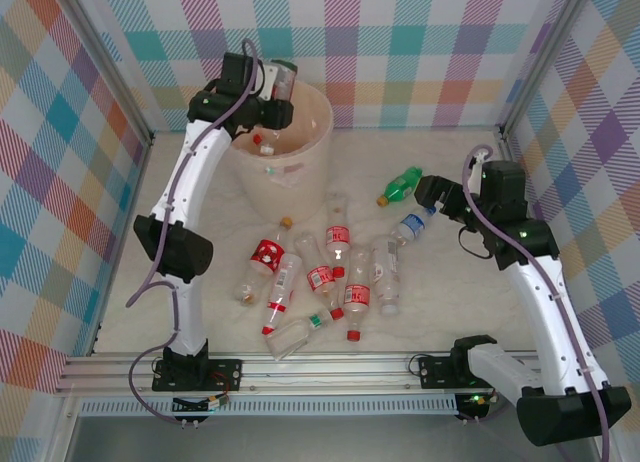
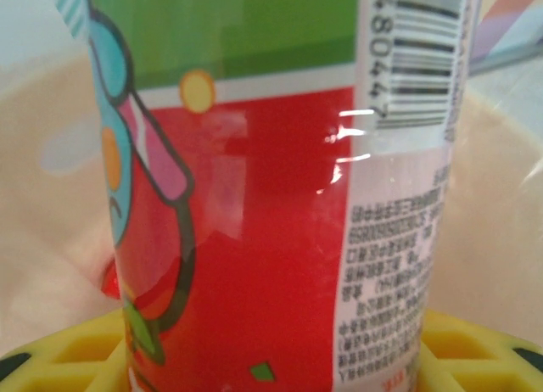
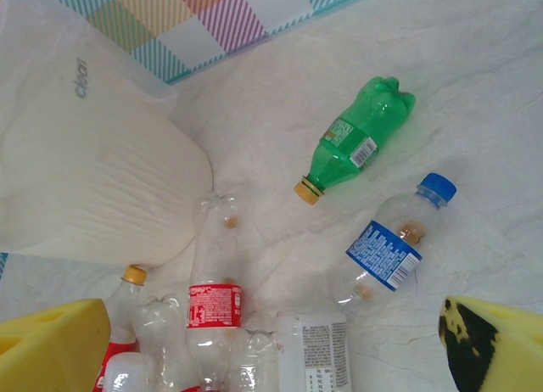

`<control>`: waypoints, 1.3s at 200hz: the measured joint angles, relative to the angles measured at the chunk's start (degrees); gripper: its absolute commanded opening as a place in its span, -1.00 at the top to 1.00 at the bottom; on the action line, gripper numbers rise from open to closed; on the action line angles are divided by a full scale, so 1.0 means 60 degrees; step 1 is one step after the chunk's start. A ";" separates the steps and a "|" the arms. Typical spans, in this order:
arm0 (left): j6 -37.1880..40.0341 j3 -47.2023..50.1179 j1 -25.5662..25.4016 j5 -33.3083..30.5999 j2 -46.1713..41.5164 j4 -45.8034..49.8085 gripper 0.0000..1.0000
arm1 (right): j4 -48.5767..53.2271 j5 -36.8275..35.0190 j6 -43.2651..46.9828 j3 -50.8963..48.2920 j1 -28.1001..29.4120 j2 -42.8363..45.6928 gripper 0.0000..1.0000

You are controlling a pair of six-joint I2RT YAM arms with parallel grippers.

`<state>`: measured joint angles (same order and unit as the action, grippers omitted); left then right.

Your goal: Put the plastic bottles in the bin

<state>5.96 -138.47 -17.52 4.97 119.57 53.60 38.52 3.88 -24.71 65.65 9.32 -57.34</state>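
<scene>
My left gripper [image 1: 272, 90] hovers over the bin [image 1: 322, 132], a cream bucket at the back, and is shut on a plastic bottle [image 1: 284, 79]. In the left wrist view that bottle's red and green label [image 2: 271, 197] stands between my yellow fingers [image 2: 59, 358], with the bin's pale inside behind it. Several bottles [image 1: 330, 272] lie in a heap on the table in front of the bin. My right gripper [image 1: 435, 194] hangs open above the table, just right of a green bottle [image 3: 356, 137] and over a blue-capped bottle [image 3: 390, 248]. Nothing sits between its fingers [image 3: 51, 345].
A few bottles lie inside the bin [image 1: 265, 147]. The bin's wall [image 3: 93, 180] stands left of the right gripper. Checked walls close in the table on three sides. Bare table shows at the right, beyond the blue-capped bottle [image 1: 412, 224].
</scene>
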 measured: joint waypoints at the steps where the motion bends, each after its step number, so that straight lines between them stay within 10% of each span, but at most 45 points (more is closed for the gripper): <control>1: 0.0033 0.0000 0.0000 0.0000 0.0015 0.0033 0.59 | 0.0000 0.0004 0.0000 0.0000 0.0000 -0.0011 -0.98; 60: 0.0787 0.0973 -0.0004 0.0000 0.0142 0.0506 0.48 | -0.0015 0.0262 0.0029 0.0000 0.0000 -0.0466 -0.98; 161: 0.0922 0.1628 -0.0011 0.0138 0.0113 0.0492 -0.79 | -0.0018 0.0404 -0.0015 0.0000 0.0000 -0.0776 -0.99; 260: 0.0871 0.1297 -0.0058 -0.0124 -0.0605 0.0495 -0.99 | -0.0098 0.0069 -0.0608 -0.0739 -0.1523 -0.0849 -0.98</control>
<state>11.18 -130.69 -17.87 4.23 115.94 56.58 37.93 4.29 -28.36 61.21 0.19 -62.43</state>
